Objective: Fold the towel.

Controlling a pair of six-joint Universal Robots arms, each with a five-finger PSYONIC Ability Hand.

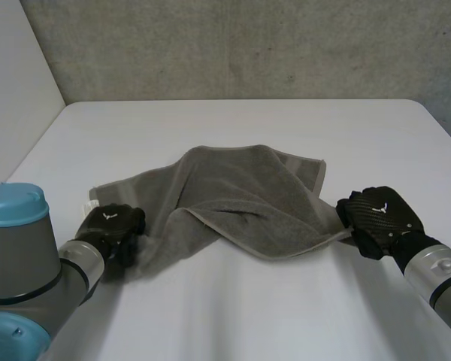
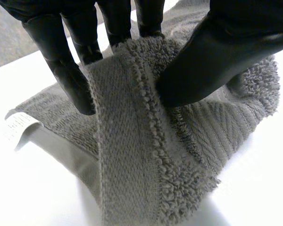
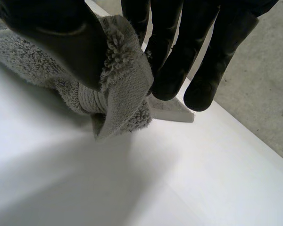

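A grey towel (image 1: 240, 199) lies crumpled across the middle of the white table (image 1: 240, 128), partly folded over itself. My left hand (image 1: 111, 226) is at the towel's near left corner; in its wrist view the thumb (image 2: 212, 61) and fingers (image 2: 61, 61) pinch the hemmed edge of the towel (image 2: 141, 155), lifting it off the table. My right hand (image 1: 376, 214) is at the near right corner, where the thumb (image 3: 61, 37) and fingers (image 3: 174, 56) pinch the corner of the towel (image 3: 125, 89).
A white label (image 2: 16, 126) hangs from the towel's edge beside my left hand. A grey wall (image 1: 248, 45) stands behind the table's far edge. Bare table (image 3: 132, 188) lies toward me.
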